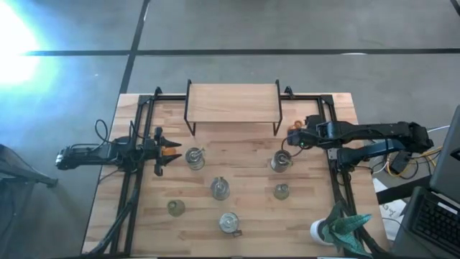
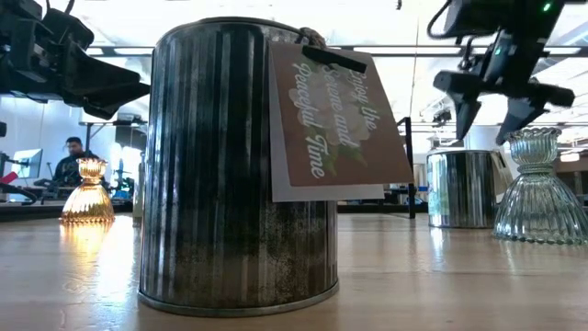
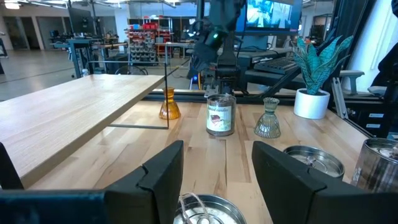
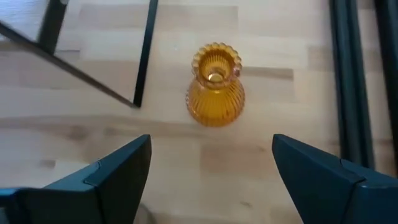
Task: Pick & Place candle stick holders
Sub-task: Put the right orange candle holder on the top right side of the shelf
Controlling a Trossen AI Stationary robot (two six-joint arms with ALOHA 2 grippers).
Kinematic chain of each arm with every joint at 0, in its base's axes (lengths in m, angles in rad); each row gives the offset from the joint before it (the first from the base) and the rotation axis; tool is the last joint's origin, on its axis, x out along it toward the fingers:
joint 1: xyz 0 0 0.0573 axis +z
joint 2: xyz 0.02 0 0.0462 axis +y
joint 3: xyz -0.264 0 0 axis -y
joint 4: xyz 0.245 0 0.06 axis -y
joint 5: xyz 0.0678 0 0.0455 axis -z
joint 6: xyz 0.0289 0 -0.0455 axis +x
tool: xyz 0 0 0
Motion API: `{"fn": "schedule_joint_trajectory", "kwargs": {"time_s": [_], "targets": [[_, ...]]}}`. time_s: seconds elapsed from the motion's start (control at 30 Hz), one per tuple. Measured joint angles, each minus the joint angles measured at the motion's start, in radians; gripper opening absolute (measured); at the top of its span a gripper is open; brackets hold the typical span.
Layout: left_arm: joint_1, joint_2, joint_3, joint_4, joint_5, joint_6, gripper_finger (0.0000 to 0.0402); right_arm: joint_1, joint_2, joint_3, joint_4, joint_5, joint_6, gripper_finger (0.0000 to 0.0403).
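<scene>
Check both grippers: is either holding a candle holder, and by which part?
Nothing is held. The right gripper is open above the amber holder, apart from it. The left gripper is open above the other amber holder.

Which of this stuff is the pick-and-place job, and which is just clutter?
Job:
- amber holder, second amber holder
- green holder, second green holder
- back-left tin, back-right tin, middle tin, front tin

Lying about:
- teal plant
- wooden shelf
</scene>
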Motion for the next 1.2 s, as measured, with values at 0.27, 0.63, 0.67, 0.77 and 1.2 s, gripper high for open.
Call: {"fn": "schedule_joint_trajectory", "kwargs": {"time_s": [0.27,0.63,0.67,0.77,1.2], "targets": [[0.000,0.000,0.000,0.000,0.000,0.000,0.0195,-0.082,-0.001,-0.057,0.111,0.000,-0.065,0.0327],[0.000,0.000,0.000,0.000,0.000,0.000,0.0195,-0.112,-0.001,-0.063,0.175,-0.027,-0.149,0.0326],[0.000,0.000,0.000,0.000,0.000,0.000,0.0195,-0.105,-0.001,-0.065,0.178,-0.021,-0.153,0.0327],[0.000,0.000,0.000,0.000,0.000,0.000,0.0195,-0.076,-0.001,-0.070,0.179,0.034,-0.157,0.0326],[0.000,0.000,0.000,0.000,0.000,0.000,0.0195,0.201,0.000,-0.238,0.261,0.205,0.075,0.0324]]}}
